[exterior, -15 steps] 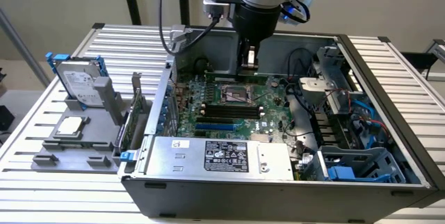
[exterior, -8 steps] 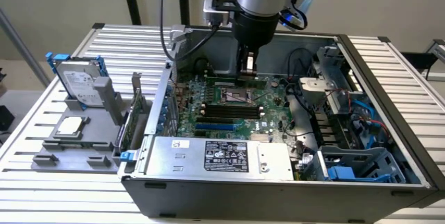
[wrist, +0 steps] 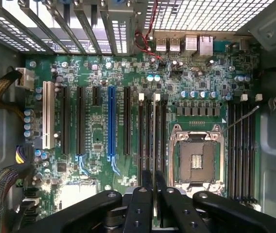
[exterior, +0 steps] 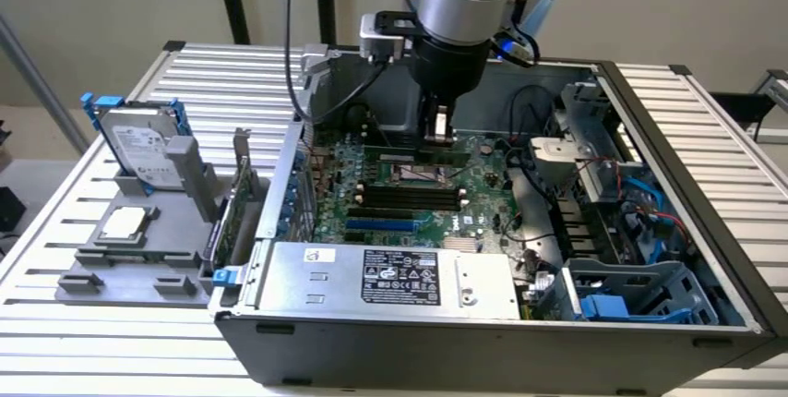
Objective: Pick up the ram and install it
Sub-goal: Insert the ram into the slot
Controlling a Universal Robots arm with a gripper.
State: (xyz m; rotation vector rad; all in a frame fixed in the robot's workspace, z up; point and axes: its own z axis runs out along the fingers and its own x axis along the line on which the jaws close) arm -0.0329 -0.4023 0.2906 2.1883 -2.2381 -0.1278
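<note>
My gripper (exterior: 437, 131) reaches down into the open computer case (exterior: 493, 337), over the motherboard (exterior: 369, 185). It is shut on the ram (exterior: 427, 150), a narrow green stick held over the board on the near side of the processor socket (exterior: 419, 173). In the wrist view the ram (wrist: 154, 141) shows edge-on between the black fingers (wrist: 143, 199). It lines up with the black memory slots (wrist: 146, 136) beside the socket (wrist: 196, 162). Whether it touches a slot I cannot tell.
More black memory slots (exterior: 407, 198) lie on the socket's far side. The power supply (exterior: 394, 277) fills the case front and a drive cage (exterior: 622, 291) sits at the exterior view's right. Outside, a grey stand (exterior: 136, 258) holds a hard drive (exterior: 139, 150), a processor chip (exterior: 124, 223) and an expansion card (exterior: 242, 196).
</note>
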